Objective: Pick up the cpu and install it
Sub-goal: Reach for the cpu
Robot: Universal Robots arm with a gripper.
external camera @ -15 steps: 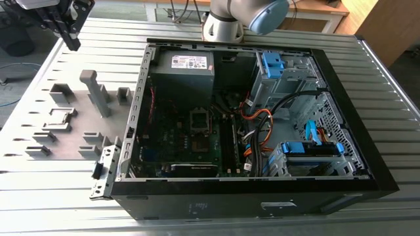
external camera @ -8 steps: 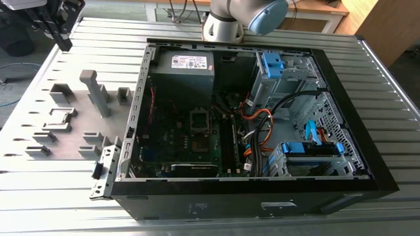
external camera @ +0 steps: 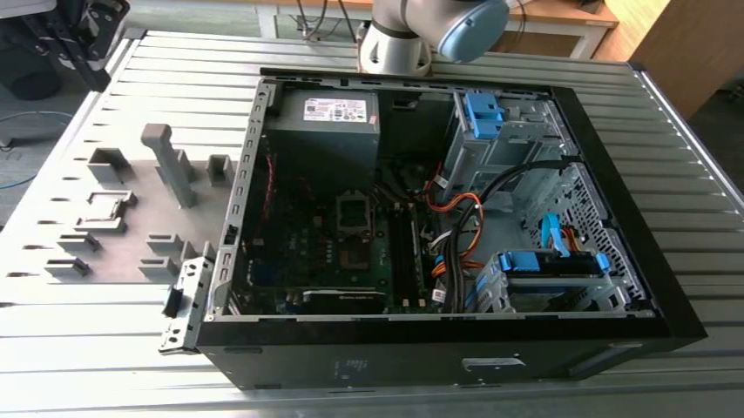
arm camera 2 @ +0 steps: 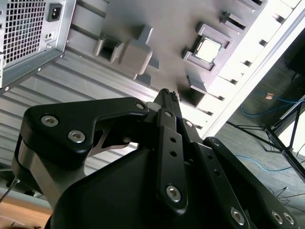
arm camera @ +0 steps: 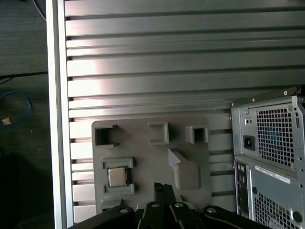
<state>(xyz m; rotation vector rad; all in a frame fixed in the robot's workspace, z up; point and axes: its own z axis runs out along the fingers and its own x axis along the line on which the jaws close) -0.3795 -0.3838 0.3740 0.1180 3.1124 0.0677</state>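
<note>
While the cpu (arm camera: 117, 177) lies flat in a square nest by the edge of the grey parts tray (arm camera: 143, 152) farthest from the computer case (arm camera: 271, 157), on the slatted metal table (arm camera: 167, 62), the gripper (arm camera: 163, 187) hangs over that tray, fingers seemingly pressed together, empty.

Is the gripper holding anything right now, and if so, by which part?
Nothing is held. The cpu lies in its frame on the grey tray, apart from the shut, empty gripper.
</note>
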